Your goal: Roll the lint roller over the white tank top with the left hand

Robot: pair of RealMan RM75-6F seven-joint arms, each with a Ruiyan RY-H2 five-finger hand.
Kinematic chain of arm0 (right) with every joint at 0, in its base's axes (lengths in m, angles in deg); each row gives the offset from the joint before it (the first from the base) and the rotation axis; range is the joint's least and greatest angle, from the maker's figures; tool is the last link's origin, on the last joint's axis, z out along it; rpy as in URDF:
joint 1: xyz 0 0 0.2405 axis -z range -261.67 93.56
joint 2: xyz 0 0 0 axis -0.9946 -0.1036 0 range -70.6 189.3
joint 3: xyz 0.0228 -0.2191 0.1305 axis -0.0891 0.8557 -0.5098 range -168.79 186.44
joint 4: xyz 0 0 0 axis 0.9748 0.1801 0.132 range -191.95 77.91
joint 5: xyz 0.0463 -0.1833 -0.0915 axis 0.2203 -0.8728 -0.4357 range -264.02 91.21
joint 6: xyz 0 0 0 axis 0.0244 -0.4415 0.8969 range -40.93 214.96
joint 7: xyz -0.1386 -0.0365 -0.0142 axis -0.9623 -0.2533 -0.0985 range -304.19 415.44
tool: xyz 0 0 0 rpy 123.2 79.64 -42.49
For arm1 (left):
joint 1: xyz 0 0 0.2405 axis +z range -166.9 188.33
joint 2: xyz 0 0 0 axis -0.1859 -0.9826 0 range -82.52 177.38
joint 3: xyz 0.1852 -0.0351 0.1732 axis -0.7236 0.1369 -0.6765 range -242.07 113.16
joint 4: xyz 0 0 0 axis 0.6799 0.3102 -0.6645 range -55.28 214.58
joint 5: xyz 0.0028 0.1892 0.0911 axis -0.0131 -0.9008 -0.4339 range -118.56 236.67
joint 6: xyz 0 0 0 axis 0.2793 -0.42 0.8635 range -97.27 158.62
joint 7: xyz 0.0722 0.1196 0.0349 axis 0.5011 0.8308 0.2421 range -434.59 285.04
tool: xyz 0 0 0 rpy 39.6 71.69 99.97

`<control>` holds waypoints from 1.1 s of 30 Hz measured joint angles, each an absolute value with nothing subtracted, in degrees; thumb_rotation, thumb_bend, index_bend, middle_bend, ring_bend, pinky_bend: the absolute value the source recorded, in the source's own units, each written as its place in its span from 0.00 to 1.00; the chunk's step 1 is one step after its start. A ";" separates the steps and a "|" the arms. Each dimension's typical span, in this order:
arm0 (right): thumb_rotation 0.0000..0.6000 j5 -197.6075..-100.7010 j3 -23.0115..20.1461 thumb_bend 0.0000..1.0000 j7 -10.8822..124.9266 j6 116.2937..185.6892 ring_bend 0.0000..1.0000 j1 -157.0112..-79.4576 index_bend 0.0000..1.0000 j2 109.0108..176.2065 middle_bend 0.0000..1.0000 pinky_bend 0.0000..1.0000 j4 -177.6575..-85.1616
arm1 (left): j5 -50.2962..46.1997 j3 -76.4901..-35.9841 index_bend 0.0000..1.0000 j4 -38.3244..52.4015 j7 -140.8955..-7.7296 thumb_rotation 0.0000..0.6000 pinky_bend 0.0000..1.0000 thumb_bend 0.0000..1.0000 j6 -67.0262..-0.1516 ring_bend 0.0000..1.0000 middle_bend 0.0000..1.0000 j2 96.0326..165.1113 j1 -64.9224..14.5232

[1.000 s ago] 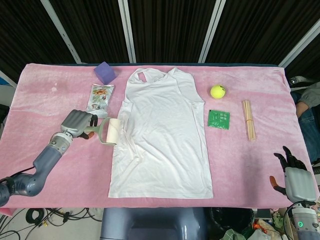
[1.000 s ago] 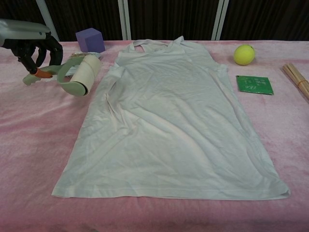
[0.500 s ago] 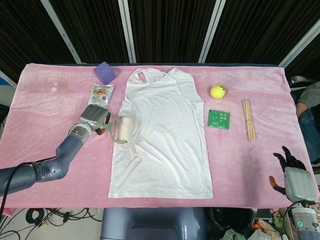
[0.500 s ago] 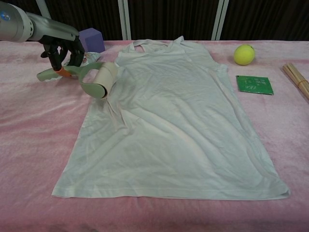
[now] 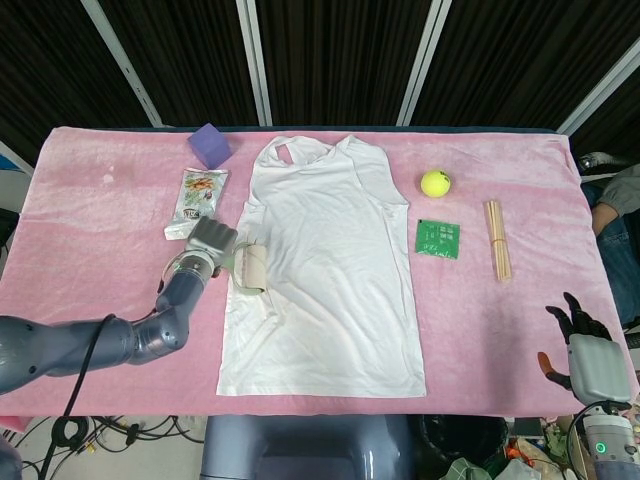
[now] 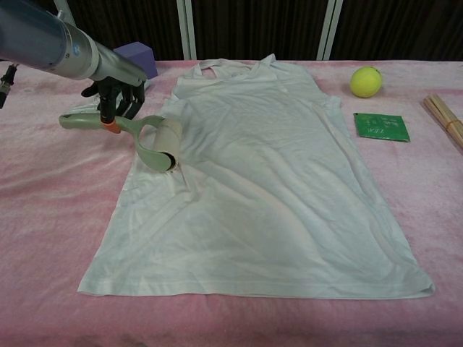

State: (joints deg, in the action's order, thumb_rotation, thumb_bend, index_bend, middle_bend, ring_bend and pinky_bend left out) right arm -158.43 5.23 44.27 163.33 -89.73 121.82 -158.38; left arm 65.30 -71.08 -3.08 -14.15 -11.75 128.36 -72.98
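The left hand [image 6: 116, 97] has its fingers wrapped round the pale green handle of the lint roller [image 6: 148, 136], and the roller's drum sits on the left edge of the white tank top [image 6: 260, 181], roughly level with the armhole. The top lies flat, neck away from the robot, in the middle of the pink table cloth [image 5: 90, 170]. Right under and just below the drum the fabric has bunched into a ridge, which both views show as a crease running down from the roller. To my eye that is the thing to watch: the sticky drum looks set to drag the light cloth along instead of rolling over it. I would keep the pressure light, hold the drum's axis square to the direction of travel so it turns, not skids, and draw it in long straight passes toward the middle of the shirt, where more cloth lies flat to resist the pull. Nothing pins the shirt down, so a slow stroke is safer. The right hand [image 5: 588, 352] hangs at the near right corner off the cloth, holding nothing, fingers apart. A snack packet [image 5: 197, 200] and a purple block [image 5: 210, 145] lie close to the left arm's path, and a wide swing could clip them.
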 measured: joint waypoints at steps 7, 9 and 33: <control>1.00 -158.48 5.32 0.28 44.26 163.36 0.16 -89.69 0.21 121.82 0.03 0.20 -158.46 | 62.53 -71.03 0.74 -1.75 -14.56 1.00 0.70 0.58 -12.44 0.54 0.71 129.65 -73.03; 1.00 -158.46 5.34 0.28 44.21 163.37 0.16 -89.68 0.21 121.81 0.03 0.20 -158.51 | 60.59 -70.90 0.74 -1.61 -15.23 1.00 0.70 0.58 -12.51 0.54 0.71 129.80 -72.55; 1.00 -158.07 5.41 0.28 43.61 163.43 0.16 -89.65 0.22 121.89 0.03 0.20 -158.73 | 52.65 -66.07 0.74 -0.03 -23.57 1.00 0.72 0.58 -12.48 0.55 0.71 134.28 -70.14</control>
